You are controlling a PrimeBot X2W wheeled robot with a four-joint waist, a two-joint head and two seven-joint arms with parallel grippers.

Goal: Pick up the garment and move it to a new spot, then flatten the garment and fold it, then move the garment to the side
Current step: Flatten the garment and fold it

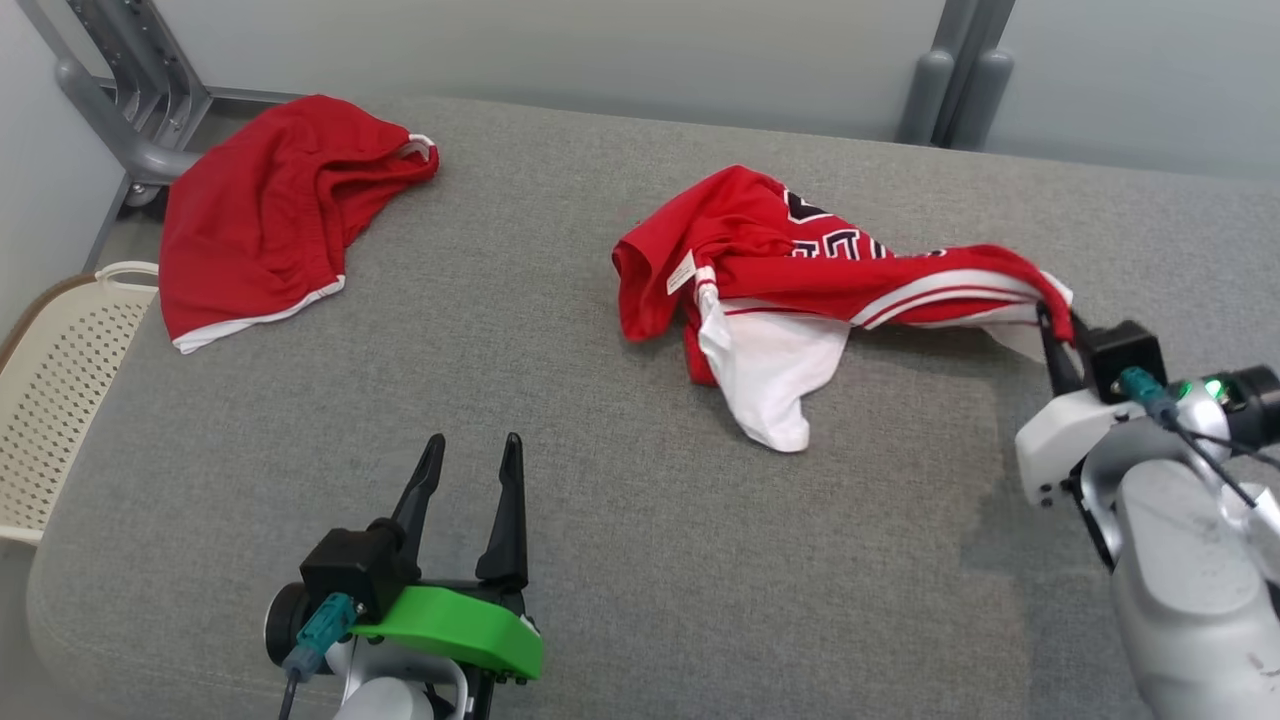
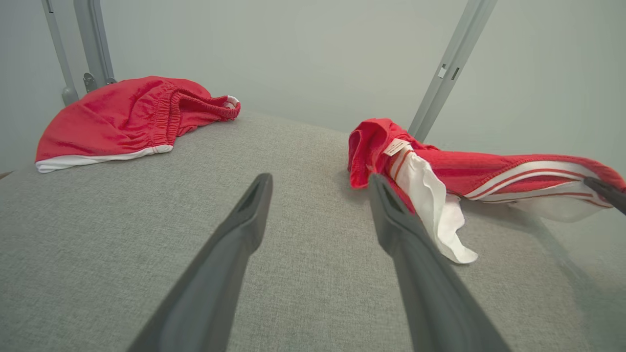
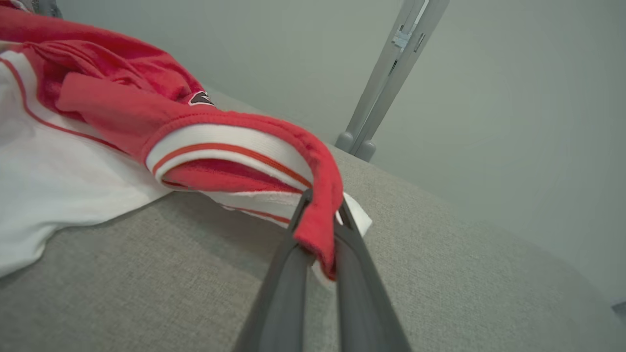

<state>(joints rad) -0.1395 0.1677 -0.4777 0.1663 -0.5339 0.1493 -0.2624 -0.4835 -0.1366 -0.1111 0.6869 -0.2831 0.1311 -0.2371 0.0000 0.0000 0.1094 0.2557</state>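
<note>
Red jersey [image 1: 760, 260]: edge is gripped by right end effector [image 3: 323, 210]; left end effector [image 1: 475, 440] is held open. Slippage risked from shallow pinch.

Broad grey woven-fabric surface [image 1: 600, 520] with rounded edges, under soft, even light. Plain pale grey-green wall [image 1: 600, 50] behind, with a grey metal frame [image 1: 150, 70] at the far left and a pair of grey posts [image 1: 945, 90] right of centre. Cream perforated basket [image 1: 50, 400] with a brown rim just beside the left edge, near a strip of grey floor [image 1: 120, 235].
</note>
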